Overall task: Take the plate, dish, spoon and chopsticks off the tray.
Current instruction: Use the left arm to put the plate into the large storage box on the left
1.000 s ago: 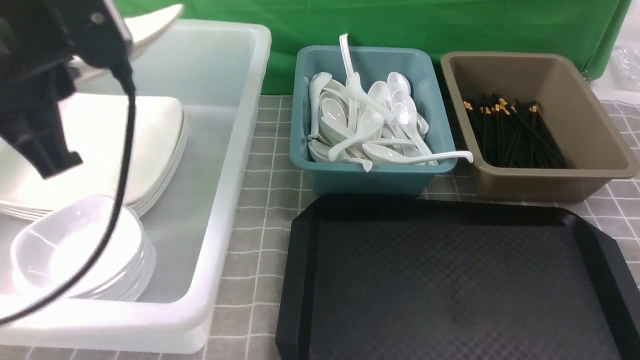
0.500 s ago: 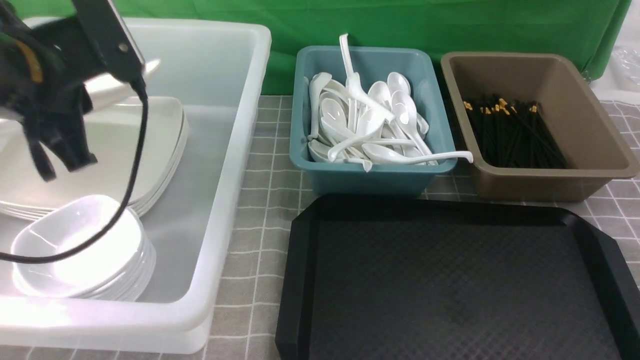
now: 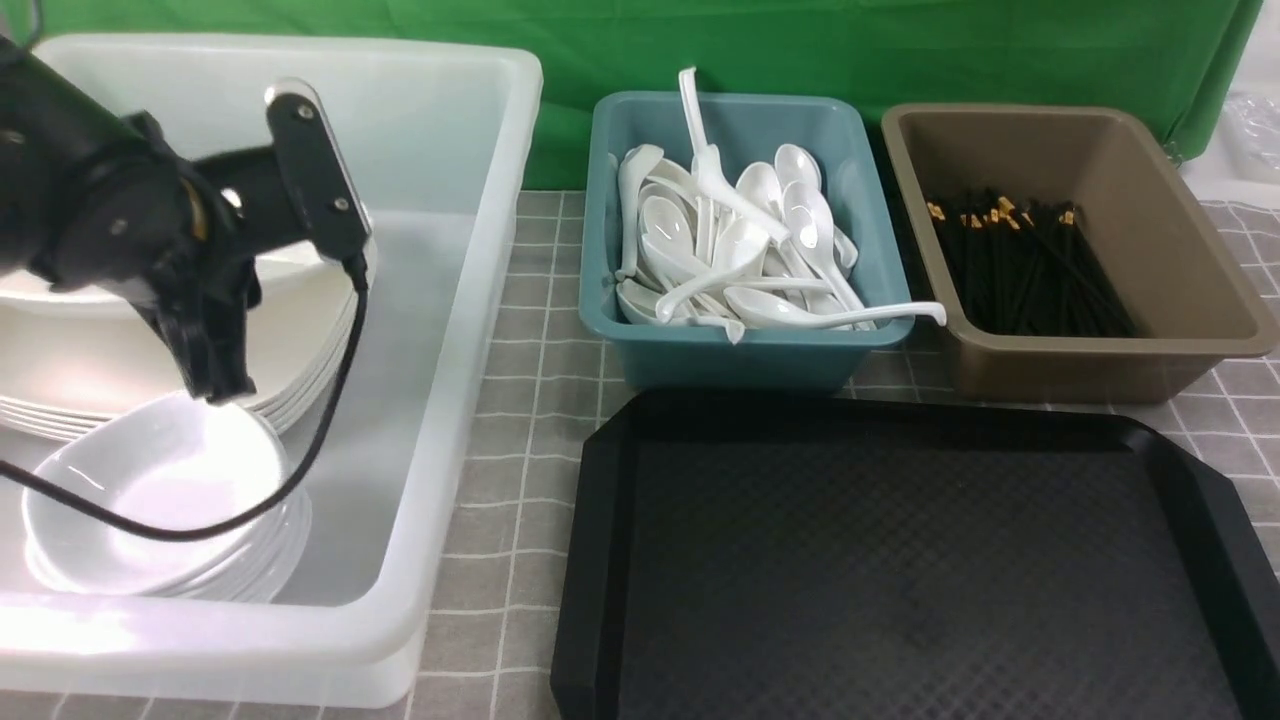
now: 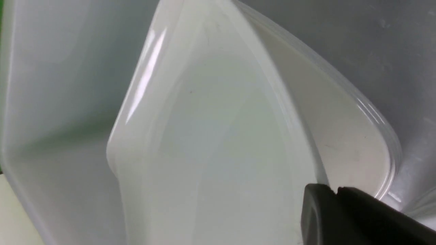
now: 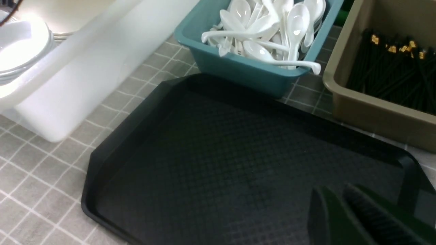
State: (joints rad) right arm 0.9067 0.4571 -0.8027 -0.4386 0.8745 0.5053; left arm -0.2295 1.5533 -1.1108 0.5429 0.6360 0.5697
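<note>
left fingers (image 4: 337, 194) clamped on the plate (image 4: 218, 143) rim above the stack at 9 o'clock in the white tub (image 3: 470, 330); early release risks clatter or chipping; right fingers (image 5: 344, 211) closed, empty over bare tray (image 3: 900, 560).

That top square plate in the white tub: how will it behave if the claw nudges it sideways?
The top plate looks rigid and glossy, so it would probably slide rather than flex. It sits on a stack of like plates, so it may skate across the one beneath. If ceramic, its upturned rim could chip against the white tub.
</note>
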